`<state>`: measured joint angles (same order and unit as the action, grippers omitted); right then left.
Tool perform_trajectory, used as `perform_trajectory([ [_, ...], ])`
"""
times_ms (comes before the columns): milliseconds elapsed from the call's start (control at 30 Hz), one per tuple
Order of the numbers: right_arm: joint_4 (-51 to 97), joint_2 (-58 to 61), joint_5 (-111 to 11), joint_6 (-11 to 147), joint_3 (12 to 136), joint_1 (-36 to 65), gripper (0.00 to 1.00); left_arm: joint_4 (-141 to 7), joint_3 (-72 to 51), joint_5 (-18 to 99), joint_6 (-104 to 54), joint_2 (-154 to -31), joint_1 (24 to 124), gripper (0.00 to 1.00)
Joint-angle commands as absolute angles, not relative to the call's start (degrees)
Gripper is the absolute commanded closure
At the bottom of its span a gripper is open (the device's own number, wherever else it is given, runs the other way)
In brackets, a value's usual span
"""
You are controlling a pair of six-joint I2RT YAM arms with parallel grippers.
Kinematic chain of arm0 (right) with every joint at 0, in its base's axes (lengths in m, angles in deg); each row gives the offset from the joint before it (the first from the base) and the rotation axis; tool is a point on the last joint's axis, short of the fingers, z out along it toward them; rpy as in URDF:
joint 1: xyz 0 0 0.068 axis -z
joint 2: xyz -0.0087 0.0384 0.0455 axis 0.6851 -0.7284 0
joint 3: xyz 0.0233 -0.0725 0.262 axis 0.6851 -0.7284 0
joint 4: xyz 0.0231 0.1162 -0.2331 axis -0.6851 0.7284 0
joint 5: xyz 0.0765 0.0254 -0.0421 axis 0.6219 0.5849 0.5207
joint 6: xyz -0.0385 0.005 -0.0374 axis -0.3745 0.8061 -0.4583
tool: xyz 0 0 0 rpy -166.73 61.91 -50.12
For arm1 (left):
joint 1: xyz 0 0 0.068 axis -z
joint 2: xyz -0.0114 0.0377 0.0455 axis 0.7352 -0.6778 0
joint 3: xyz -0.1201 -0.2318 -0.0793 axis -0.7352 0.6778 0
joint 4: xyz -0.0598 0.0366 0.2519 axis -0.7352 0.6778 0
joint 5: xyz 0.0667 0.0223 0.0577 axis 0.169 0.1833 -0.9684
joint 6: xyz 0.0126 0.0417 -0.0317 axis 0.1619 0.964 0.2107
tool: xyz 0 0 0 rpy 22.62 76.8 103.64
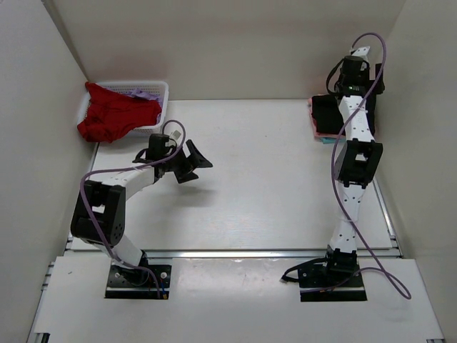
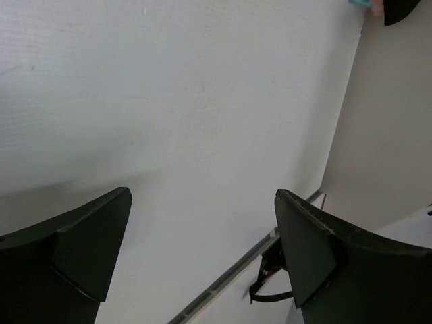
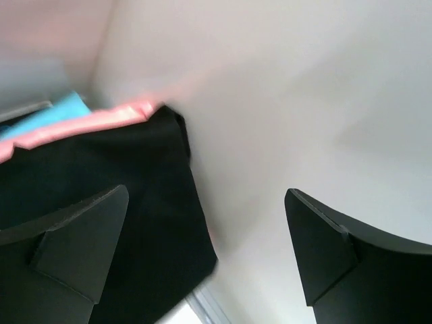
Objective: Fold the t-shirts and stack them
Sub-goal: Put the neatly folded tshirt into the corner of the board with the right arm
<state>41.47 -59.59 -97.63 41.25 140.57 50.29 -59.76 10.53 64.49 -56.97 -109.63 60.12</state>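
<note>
The left gripper (image 2: 202,194) hangs over the bare white table (image 1: 271,179), its 2 fingers spread wide with nothing between them. The right gripper (image 3: 206,196), likewise spread and empty, hovers above the black t-shirt (image 3: 121,202), which lies on the salmon-pink t-shirt (image 3: 101,121) at the far right corner. The red t-shirt (image 1: 114,114) drapes over the white slatted basket (image 1: 156,91) at the far left.

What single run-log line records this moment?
left gripper: open, empty | right gripper: open, near black t-shirt | red t-shirt: draped on basket
</note>
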Motion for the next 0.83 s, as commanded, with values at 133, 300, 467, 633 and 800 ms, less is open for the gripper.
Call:
perform_trajectory([
  [133, 33.21, -39.04, -108.52, 39.23, 123.95, 41.16, 0.01, -51.83, 8.4, 64.13, -51.06, -97.75, 61.29, 0.02],
  [300, 35.83, -19.2, -105.52, 42.22, 99.96, 32.18, 0.01, -47.4, 11.19, 63.58, -55.25, -92.38, 60.87, 0.01],
  [467, 49.45, -7.3, -104.64, 50.82, 84.21, 21.99, 0.01, -48.1, 10.51, 71.47, -57.29, -91.41, 59.99, 0.01],
  [633, 66.75, 1.73, -106.49, 60.92, 77.16, 14.77, 0.01, -45.91, 3.67, 75.63, -52.03, -90.44, 59.63, 0.02],
  [800, 71.79, 12.1, -99.57, 69.73, 72.59, 20.47, 0.01, -36.62, -0.38, 71.1, -46.04, -88.34, 59.9, 0.01],
])
